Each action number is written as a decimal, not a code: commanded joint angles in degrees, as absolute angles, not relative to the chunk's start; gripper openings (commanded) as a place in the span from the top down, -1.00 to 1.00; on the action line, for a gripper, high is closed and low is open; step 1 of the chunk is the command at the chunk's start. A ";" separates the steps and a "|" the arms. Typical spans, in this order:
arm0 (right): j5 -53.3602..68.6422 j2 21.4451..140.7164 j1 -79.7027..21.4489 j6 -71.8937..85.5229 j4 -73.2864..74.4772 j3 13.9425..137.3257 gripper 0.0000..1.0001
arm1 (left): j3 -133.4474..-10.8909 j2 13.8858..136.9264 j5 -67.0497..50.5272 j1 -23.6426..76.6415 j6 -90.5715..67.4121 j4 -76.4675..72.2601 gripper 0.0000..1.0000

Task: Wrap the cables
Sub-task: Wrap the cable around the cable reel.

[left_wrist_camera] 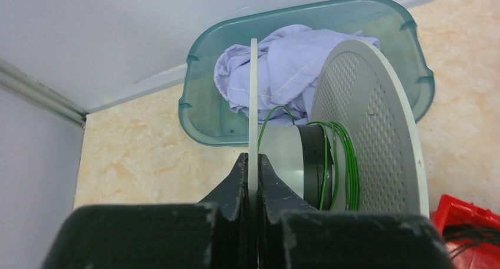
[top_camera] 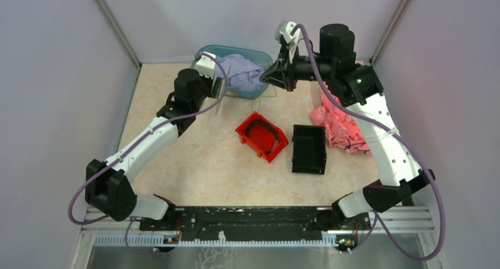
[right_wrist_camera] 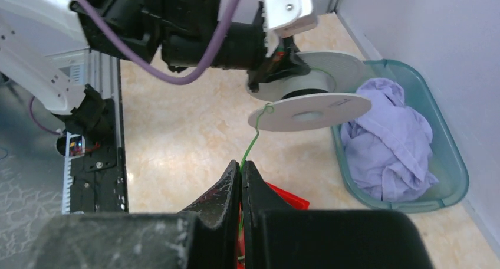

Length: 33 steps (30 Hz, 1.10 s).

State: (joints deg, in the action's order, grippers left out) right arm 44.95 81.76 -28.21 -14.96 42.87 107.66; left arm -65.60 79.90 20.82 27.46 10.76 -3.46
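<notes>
1. The left gripper (left_wrist_camera: 253,169) is clamping the near flange of the white spool (left_wrist_camera: 365,121) edge-on, holding it in the air in front of the teal basin (left_wrist_camera: 200,112).
2. The right gripper (right_wrist_camera: 242,173) is pinching the green cable (right_wrist_camera: 252,142) tight between its fingertips, to the right of the spool and higher than it. The strand is arcing up and curling at the flange rim.
3. The winding is looking partly done. The next turn is calling for light tension, with the strand guided between the flanges onto the hub and not over the rim, where it seems to be catching. The spool needs to be held steady while the pinch circles.
4. Only the left wrist view is showing the green turns lying on the hub. Only the right wrist view is showing the pinch and the curl. The top view is barely resolving the wire, but it is placing both arms at the far side, with the red bin (top_camera: 262,136) nearer.
</notes>
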 commanded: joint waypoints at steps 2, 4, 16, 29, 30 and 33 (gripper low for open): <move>42.39 84.03 -25.36 -10.27 39.47 113.27 1.00 | -63.47 75.85 13.39 28.16 15.63 -8.79 0.99; 41.46 84.92 -24.28 -9.42 38.68 114.24 1.00 | -62.60 74.99 10.54 28.21 16.06 -8.55 0.99; 39.82 89.76 -16.44 -6.64 32.17 114.85 1.00 | -62.58 71.75 -8.41 28.31 18.80 1.15 0.99; 37.72 92.02 -8.73 -8.77 25.12 102.71 1.00 | -68.49 71.14 -18.85 28.10 13.55 8.41 1.00; 37.63 91.90 -8.36 -9.05 24.67 101.43 1.00 | -69.15 71.25 -19.75 27.98 13.15 8.99 0.99; 37.24 91.52 -8.09 -10.43 23.38 97.44 1.00 | -70.58 71.53 -21.30 27.67 10.77 9.08 0.99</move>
State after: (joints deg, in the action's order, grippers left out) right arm 38.17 92.31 -8.88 -8.21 28.62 100.55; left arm -66.32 73.43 -16.36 28.10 14.37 10.46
